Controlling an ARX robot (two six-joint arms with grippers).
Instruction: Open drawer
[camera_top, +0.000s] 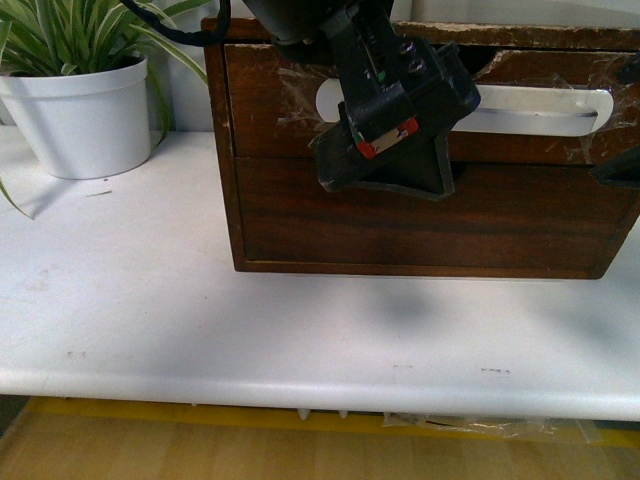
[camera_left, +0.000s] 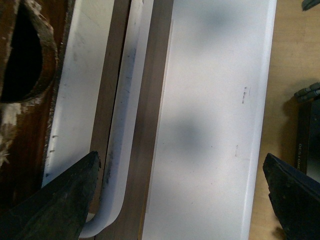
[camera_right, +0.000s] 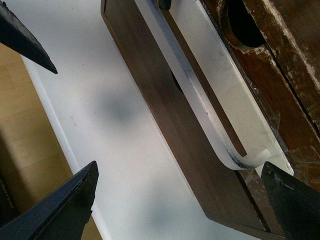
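Note:
The dark brown drawer (camera_top: 270, 100) is the upper front of a wooden cabinet, with a chipped top edge and a half-round notch (camera_left: 25, 55). A long white handle (camera_top: 530, 110) is taped across it. My left gripper (camera_top: 390, 170) hangs in front of the handle's left part and hides it. In the left wrist view it (camera_left: 180, 165) is open, and one finger (camera_left: 65, 200) is beside the handle's curved end (camera_left: 125, 125). My right gripper (camera_right: 179, 170) is open, with one finger (camera_right: 290, 200) by the handle's other end (camera_right: 200, 95). Neither gripper holds anything.
A plain handle-less drawer front (camera_top: 420, 215) sits below the drawer. The cabinet stands on a white table (camera_top: 200, 320). A white pot with a striped plant (camera_top: 85, 120) stands at the back left. A wooden floor shows past the table's front edge.

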